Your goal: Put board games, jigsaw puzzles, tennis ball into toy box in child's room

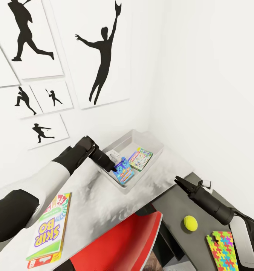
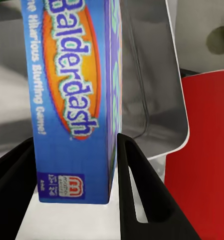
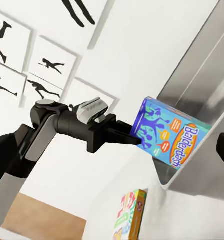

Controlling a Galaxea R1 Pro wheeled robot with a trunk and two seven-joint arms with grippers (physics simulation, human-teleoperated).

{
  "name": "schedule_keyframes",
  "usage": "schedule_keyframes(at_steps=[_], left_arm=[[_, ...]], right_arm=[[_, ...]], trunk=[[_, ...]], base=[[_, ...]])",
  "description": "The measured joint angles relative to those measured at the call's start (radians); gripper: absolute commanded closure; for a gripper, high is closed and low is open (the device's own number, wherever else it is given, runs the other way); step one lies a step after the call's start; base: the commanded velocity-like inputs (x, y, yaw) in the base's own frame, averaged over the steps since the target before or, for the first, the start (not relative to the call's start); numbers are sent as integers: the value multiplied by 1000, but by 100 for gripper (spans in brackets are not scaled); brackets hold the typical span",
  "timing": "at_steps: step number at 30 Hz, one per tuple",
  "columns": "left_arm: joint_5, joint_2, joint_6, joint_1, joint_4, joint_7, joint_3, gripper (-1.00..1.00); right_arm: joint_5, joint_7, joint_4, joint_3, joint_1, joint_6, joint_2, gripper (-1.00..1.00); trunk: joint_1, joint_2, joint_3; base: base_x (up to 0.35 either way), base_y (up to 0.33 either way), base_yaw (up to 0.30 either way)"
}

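The left gripper (image 1: 112, 166) clamps a blue board game (image 1: 124, 172) lettered Balderdash, tilted over the grey toy box (image 1: 151, 141). The right gripper (image 1: 178, 181) hangs open, empty.

Head high, wrists near toy box (image 1: 149, 143)

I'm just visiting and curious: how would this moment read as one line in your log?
left claw: shut on blue board game | over toy box | green-bordered game: in box | right claw: open, empty

Blue Balderdash box (image 1: 124, 172) tilted in grey toy box (image 1: 149, 142), hand-held.
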Motion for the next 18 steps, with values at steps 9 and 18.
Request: schedule_keyframes(at_steps=[9,18], left_arm=[[1,0,-2,0,0,1,0,100],[1,0,-1,0,0,1,0,100]], right_arm=[[0,0,0,0,0,0,0,-100],[0,0,0,0,0,0,0,-100]], trunk=[[0,0,-13],[0,0,-15]], base=[[0,0,0],[0,0,0]])
